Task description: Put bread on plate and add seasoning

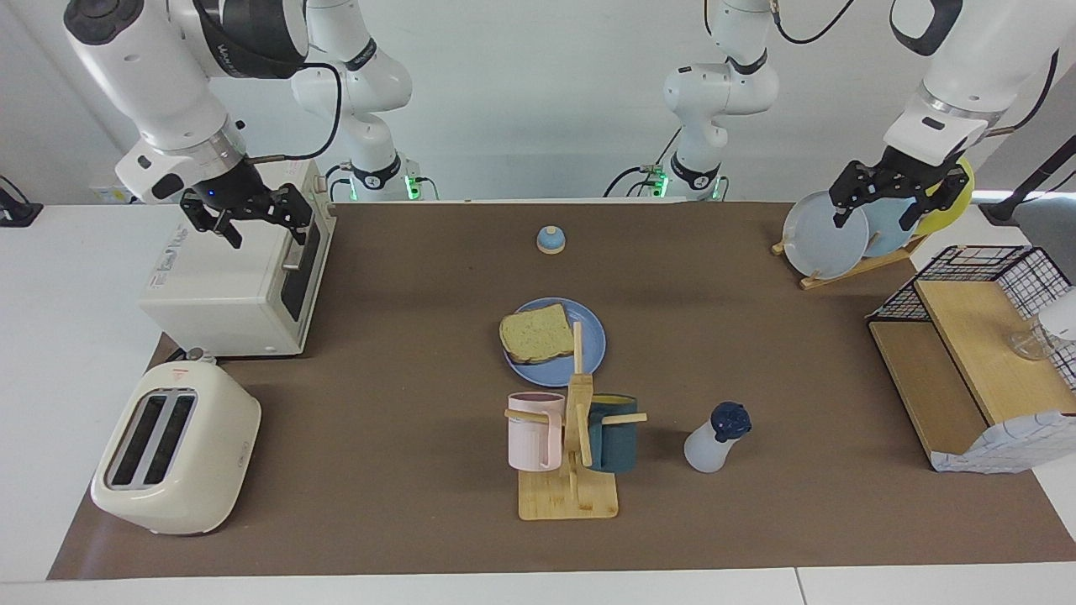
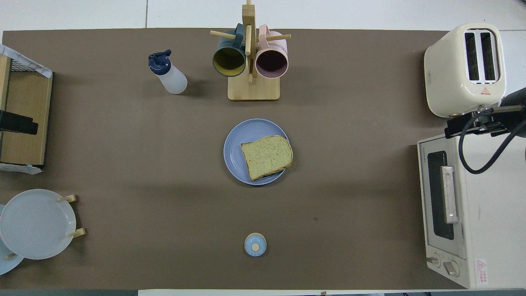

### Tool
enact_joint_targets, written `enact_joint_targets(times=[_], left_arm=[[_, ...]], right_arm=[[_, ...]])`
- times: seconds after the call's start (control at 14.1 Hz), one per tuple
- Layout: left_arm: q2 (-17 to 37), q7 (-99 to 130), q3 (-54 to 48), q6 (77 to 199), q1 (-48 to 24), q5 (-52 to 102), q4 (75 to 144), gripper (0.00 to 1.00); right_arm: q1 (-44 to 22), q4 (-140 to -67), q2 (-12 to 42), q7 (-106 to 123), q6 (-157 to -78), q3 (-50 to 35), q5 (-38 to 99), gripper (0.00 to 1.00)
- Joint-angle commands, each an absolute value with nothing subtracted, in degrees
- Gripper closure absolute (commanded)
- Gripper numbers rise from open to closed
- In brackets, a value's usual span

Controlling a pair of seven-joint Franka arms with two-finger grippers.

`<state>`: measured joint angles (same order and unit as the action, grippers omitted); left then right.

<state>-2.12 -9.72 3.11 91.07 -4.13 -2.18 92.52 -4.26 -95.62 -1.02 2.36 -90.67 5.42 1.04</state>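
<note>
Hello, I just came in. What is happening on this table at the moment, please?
Nothing is being held at this moment. The bread already lies on the plate in the middle of the table. The seasoning stands untouched beside the mug rack, farther from the robots than the plate. The left gripper hangs open by the wooden shelf, and the right gripper waits open over the toaster oven. So the seasoning step is not yet done.
</note>
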Motion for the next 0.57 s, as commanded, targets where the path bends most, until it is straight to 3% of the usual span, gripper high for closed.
enact_joint_targets(times=[0.0,0.5], left_arm=[[-5.35,-9.32,2.55,96.49,-3.34,-1.23,99.56,0.00],[-5.27,-9.14,2.11,97.12,-1.05,3.25,99.67,0.00]], right_arm=[[-3.60,-97.03,-2.20,1.67,-91.32,4.92,1.05,0.00],[-3.60,-97.03,-2.29,1.67,-91.32,4.83,1.05,0.00]])
